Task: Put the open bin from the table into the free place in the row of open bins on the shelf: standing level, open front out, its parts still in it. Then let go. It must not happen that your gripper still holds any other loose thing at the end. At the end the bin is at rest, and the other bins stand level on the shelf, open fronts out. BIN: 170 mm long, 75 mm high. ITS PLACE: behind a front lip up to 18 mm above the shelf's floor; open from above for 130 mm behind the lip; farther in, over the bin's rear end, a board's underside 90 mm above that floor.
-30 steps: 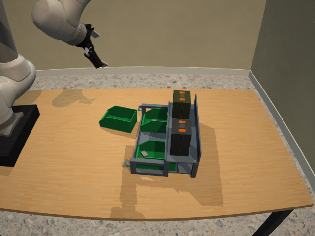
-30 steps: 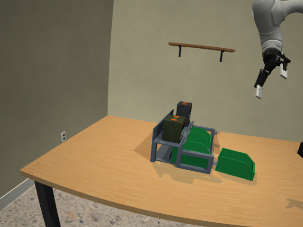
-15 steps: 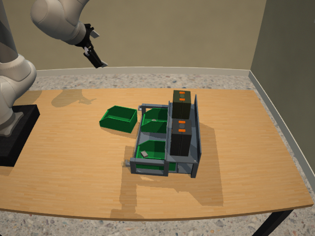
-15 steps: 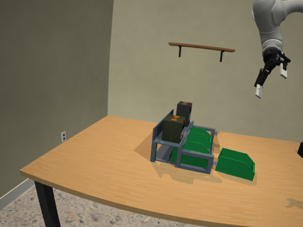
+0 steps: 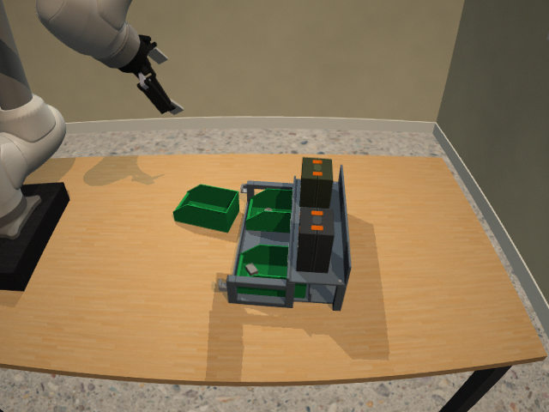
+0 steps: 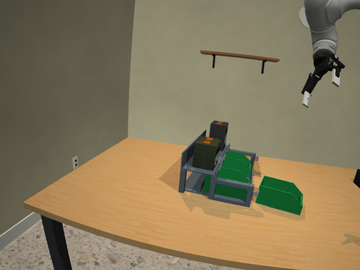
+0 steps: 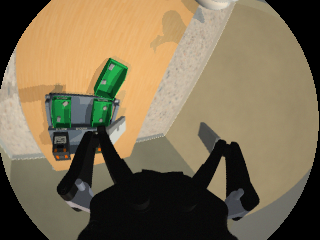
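Observation:
The open green bin [image 5: 206,207] [image 6: 279,196] [image 7: 110,78] stands level on the table [image 5: 133,287] [image 6: 116,180], just beside the grey shelf [image 5: 256,282] [image 6: 182,174] [image 7: 80,106]. I can see small grey parts inside it. Two green bins stand in the shelf's lower row, a far one [image 5: 268,211] and a near one [image 5: 262,262] with a small grey part [image 5: 251,268]. Bare grey shelf floor [image 5: 256,239] shows between them. My gripper [image 5: 165,81] [image 6: 320,91] [image 7: 162,126] is open and empty. It hangs high in the air, well above and away from the table bin.
Two dark boxes with orange labels [image 5: 316,181] [image 5: 315,239] [image 6: 206,149] stand on the shelf's upper board, over the bins' rear ends. The robot's base [image 5: 27,230] sits at the table's left end. A wooden wall shelf [image 6: 239,55] hangs on the back wall.

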Controlling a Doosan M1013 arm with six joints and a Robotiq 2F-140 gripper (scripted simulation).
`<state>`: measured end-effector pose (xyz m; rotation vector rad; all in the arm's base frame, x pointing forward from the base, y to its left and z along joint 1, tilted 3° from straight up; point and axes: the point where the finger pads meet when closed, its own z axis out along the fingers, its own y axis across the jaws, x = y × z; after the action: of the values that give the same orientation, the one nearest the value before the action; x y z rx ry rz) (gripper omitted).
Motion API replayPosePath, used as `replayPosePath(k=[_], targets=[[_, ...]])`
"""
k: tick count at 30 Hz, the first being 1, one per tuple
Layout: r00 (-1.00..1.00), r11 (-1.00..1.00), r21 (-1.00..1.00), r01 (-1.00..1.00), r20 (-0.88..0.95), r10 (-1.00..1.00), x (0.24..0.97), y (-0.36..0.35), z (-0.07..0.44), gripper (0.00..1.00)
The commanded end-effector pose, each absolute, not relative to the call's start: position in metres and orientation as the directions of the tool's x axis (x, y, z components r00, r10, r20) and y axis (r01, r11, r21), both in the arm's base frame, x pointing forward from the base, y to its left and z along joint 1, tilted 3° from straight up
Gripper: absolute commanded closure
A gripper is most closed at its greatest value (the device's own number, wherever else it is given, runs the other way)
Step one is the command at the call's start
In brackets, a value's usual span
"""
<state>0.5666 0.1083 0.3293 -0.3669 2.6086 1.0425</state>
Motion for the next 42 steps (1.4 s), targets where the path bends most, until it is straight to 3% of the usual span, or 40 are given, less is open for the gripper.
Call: replayPosePath(k=[1, 42], targets=[[-0.909, 0.718, 0.591, -0.367, -0.394, -0.140, 0.566, 0.091, 0.343, 0.00], [-0.848, 0.890, 0.190, -0.415, -0.434, -0.303, 0.492, -0.095, 0.490, 0.00]])
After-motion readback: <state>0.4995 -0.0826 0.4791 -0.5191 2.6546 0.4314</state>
